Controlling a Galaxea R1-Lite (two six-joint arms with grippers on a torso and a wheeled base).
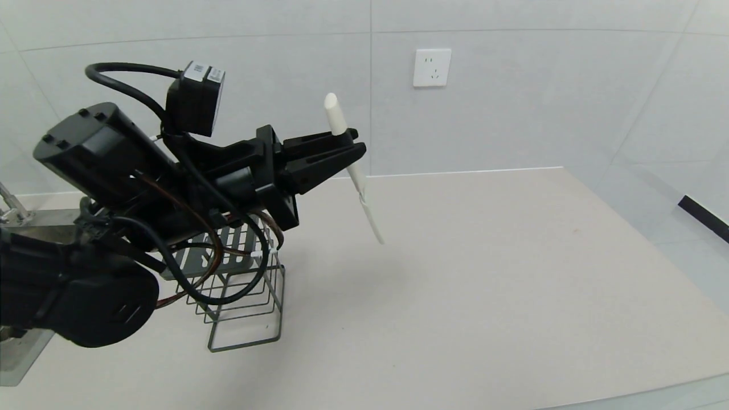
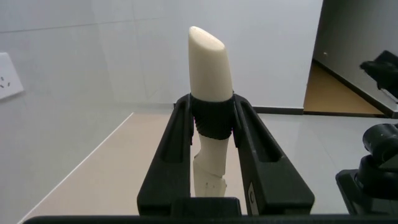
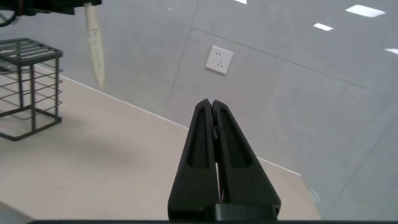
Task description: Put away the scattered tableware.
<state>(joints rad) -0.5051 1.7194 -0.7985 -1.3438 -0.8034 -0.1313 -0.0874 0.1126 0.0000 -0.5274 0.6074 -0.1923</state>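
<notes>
Above the pale beige countertop (image 1: 484, 285), I am gripping a slim white knife with a rounded white handle (image 1: 336, 117) in my left gripper (image 1: 350, 145). My two black fingers are clamping the handle partway down, so its blunt end is sticking up past my fingertips and the narrow blade is slanting downward, its tip hanging in the air over the counter and touching nothing. From my left wrist, the handle (image 2: 208, 62) is standing upright between the pads of my left gripper (image 2: 211, 115), which are pressing on it from both sides.

Lower down and to my left of the knife, a dark wire rack of thin metal bars (image 1: 245, 307) is standing on the counter, partly under my left arm. The arm is covering some of it, but I can see nothing lying inside. From my right wrist the same rack (image 3: 31, 81) is showing one upright corner, with the knife (image 3: 94, 53) hanging beside it, just apart from the bars.

My right gripper (image 3: 212, 109) is holding nothing, its fingers pressed together over the counter. A white wall socket (image 1: 431, 67) is sitting on the grey tiled wall behind.
</notes>
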